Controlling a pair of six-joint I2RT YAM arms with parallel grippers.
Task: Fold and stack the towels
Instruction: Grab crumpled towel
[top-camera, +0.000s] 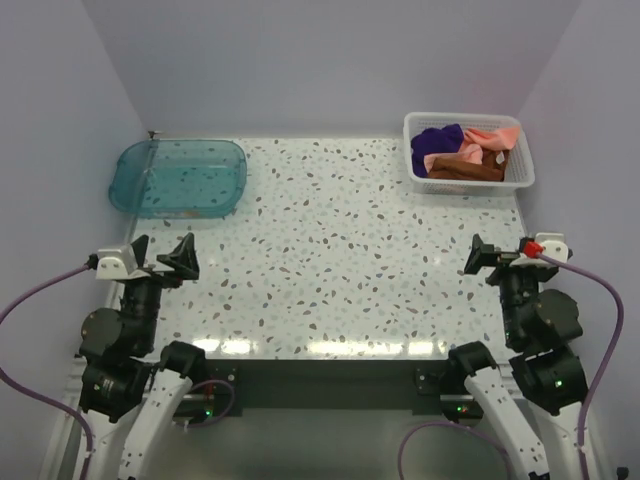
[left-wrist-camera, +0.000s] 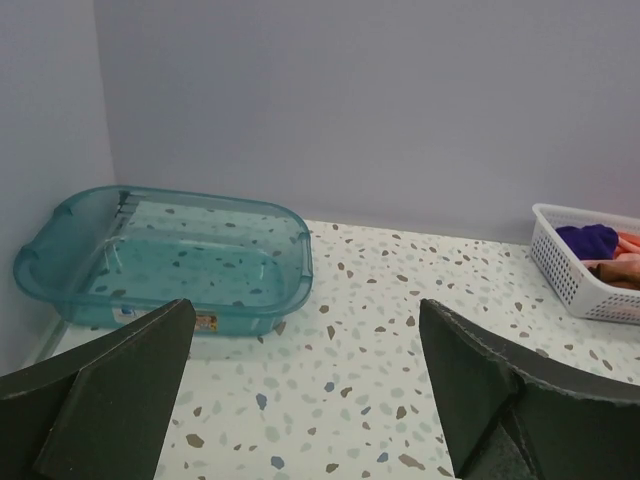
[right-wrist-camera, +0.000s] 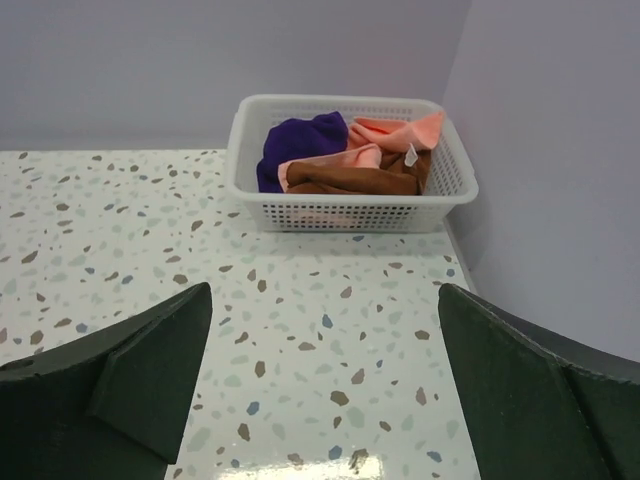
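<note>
While left gripper and right gripper gape empty, towels lie bunched lengthwise along the basket.

No writing is legible. The sticker on the teal tray and the tag on the pink towel are too small to read.

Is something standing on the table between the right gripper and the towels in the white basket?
Nothing visible stands on the table between the open right gripper and the basket. Only the basket's near wall fronts the towels, which lie piled inside it.
</note>
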